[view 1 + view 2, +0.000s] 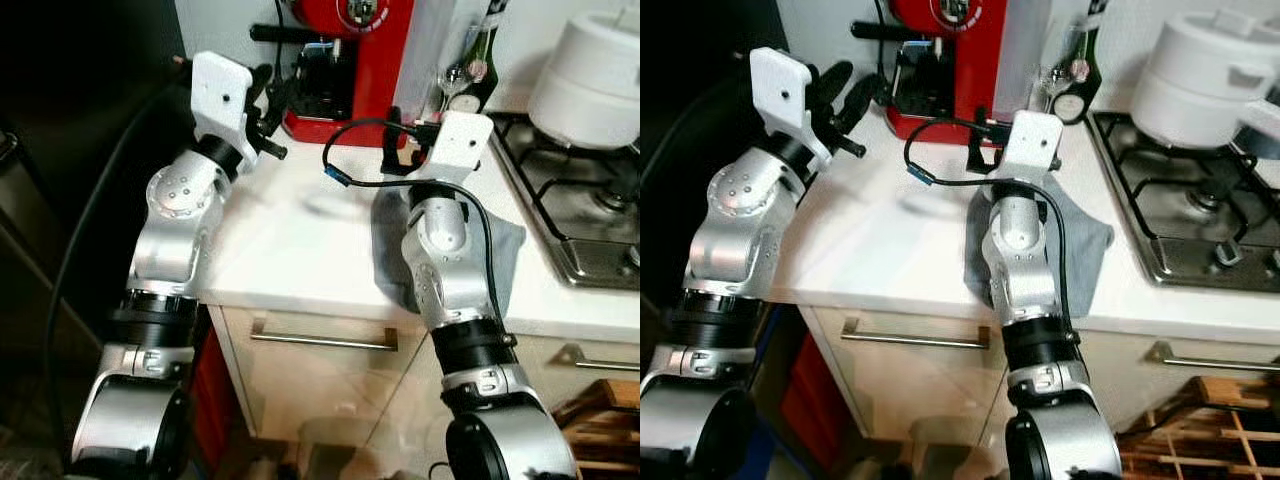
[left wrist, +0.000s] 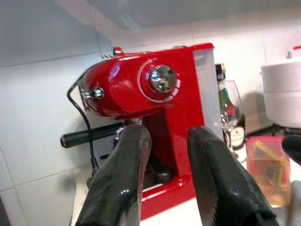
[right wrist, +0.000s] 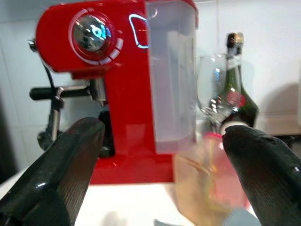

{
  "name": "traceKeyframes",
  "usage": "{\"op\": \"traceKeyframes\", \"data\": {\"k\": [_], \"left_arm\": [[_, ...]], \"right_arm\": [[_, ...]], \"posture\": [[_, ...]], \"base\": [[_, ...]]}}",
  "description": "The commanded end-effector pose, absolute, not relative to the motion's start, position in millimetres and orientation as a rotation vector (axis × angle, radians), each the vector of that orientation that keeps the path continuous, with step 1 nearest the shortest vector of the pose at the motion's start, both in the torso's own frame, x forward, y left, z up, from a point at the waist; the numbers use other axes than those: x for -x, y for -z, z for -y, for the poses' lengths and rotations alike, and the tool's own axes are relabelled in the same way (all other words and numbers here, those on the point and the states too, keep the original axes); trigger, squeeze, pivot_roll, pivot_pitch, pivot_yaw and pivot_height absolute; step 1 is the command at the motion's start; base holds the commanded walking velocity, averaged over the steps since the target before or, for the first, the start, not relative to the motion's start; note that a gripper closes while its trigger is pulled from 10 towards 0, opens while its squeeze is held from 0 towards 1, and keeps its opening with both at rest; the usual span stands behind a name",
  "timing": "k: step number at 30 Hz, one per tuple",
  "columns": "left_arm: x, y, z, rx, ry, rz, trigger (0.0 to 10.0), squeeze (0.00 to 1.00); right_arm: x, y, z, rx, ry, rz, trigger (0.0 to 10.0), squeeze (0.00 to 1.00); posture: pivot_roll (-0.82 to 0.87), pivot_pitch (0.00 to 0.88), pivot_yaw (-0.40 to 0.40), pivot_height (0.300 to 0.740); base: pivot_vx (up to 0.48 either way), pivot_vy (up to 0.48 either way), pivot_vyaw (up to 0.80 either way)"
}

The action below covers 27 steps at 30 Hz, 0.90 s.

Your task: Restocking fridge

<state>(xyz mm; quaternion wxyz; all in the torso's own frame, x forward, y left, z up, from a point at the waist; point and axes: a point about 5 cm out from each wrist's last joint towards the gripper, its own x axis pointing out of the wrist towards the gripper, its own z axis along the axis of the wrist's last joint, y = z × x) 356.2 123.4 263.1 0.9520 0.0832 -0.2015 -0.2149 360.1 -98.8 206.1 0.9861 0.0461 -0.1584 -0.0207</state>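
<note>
A small clear container with a pink lid and coloured contents stands on the white counter, in front of a wine glass. My right gripper is open wide just short of it, and the container appears blurred between the spread fingers. In the eye views the right wrist's white mount covers most of it. My left gripper is raised over the counter's left end, open with nothing between its fingers, pointing at the red coffee machine.
Behind the container stand a wine glass and a dark bottle. A grey cloth lies under my right arm. To the right are a gas hob and a white pot. Drawers with metal handles sit below.
</note>
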Motion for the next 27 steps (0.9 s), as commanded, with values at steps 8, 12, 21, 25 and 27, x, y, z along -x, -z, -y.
{"op": "traceKeyframes", "data": {"k": [8, 12, 21, 25, 27], "left_arm": [[-364.0, -259.8, -121.2, -0.182, 0.418, 0.371, 10.0, 0.00], [-367.1, -255.7, -125.4, -0.189, 0.387, 0.351, 10.0, 0.00], [-371.2, -246.3, -131.6, -0.190, 0.321, 0.312, 10.0, 1.00], [-373.4, -240.7, -136.4, -0.178, 0.284, 0.283, 10.0, 1.00], [-374.5, -237.5, -138.2, -0.174, 0.271, 0.265, 10.0, 1.00]], "right_arm": [[-354.1, -202.1, 108.5, -0.056, 0.076, 0.336, 10.0, 0.00], [-352.4, -201.7, 106.3, -0.035, 0.058, 0.350, 10.0, 0.00], [-346.0, -201.5, 97.7, -0.003, 0.032, 0.388, 10.0, 0.00], [-344.9, -202.0, 97.1, 0.004, 0.027, 0.400, 10.0, 0.00], [-343.8, -202.6, 97.3, 0.007, 0.026, 0.410, 10.0, 0.00]], "posture": [[-0.09, 0.000, 0.036, 0.740], [-0.09, 0.000, 0.036, 0.740], [-0.08, 0.000, 0.036, 0.740], [-0.08, 0.000, 0.034, 0.740], [-0.09, 0.000, 0.034, 0.740]], "base": [[0.000, 0.000, -0.73], [0.000, 0.000, -0.70], [0.000, 0.000, 0.00], [0.000, 0.000, 0.00], [0.000, 0.000, 0.00]]}}
